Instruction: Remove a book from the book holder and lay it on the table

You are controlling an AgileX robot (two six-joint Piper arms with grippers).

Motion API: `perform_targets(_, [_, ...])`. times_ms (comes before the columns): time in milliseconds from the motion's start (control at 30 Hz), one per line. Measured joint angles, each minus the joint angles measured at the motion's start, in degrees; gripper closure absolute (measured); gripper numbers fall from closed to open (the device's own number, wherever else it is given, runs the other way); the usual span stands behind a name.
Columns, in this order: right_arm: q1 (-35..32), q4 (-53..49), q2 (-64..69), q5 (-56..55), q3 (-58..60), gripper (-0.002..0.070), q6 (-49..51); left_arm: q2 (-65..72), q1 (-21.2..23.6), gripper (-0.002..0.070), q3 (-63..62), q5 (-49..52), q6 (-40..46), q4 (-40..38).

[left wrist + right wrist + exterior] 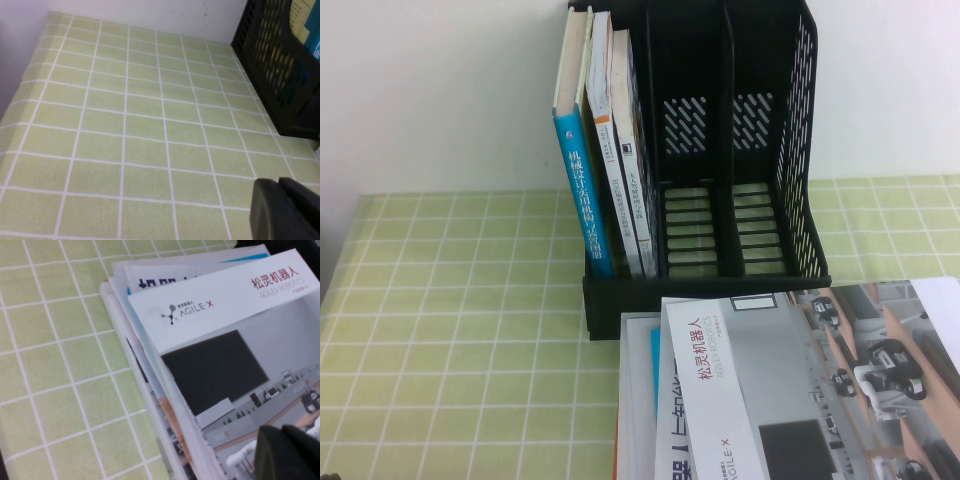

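Table under left gripper, book under right gripper

— How many racks?

— One book holder, with three compartments. Two of them have nothing standing in them.

— Books inside the holder?

— All in its left compartment. I make out three spines: one blue-spined book and two pale ones.

— And in front of the holder?

— One pile on the table. The book with the red title lies on top. At least two more covers lie under it; their edges overlap too much for an exact count.

— Grippers?

— Two. The left gripper is over bare cloth left of the holder, and the right gripper is over the pile before the holder.
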Motion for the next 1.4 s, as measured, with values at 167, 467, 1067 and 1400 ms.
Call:
perform_targets(167, [0.00,0.00,0.00,0.00,0.00,0.0678,0.00,0.00,0.00,0.0678,0.00,0.00,0.00,0.00])
perform_targets(467, [0.00,0.00,0.00,0.00,0.00,0.0678,0.00,0.00,0.00,0.0678,0.00,0.00,0.00,-0.10])
perform_targets(1067, [-35.71,8.76,-16.88,-2.88,2.67,0.0678,6.83,0.00,0.00,0.0678,0.00,0.00,0.00,-0.20])
perform_targets(1400, [-54.35,31.98,-36.42,-13.88,23.85,0.0678,-4.30,0.00,0.00,0.0678,0.00,0.00,-0.09,-0.20])
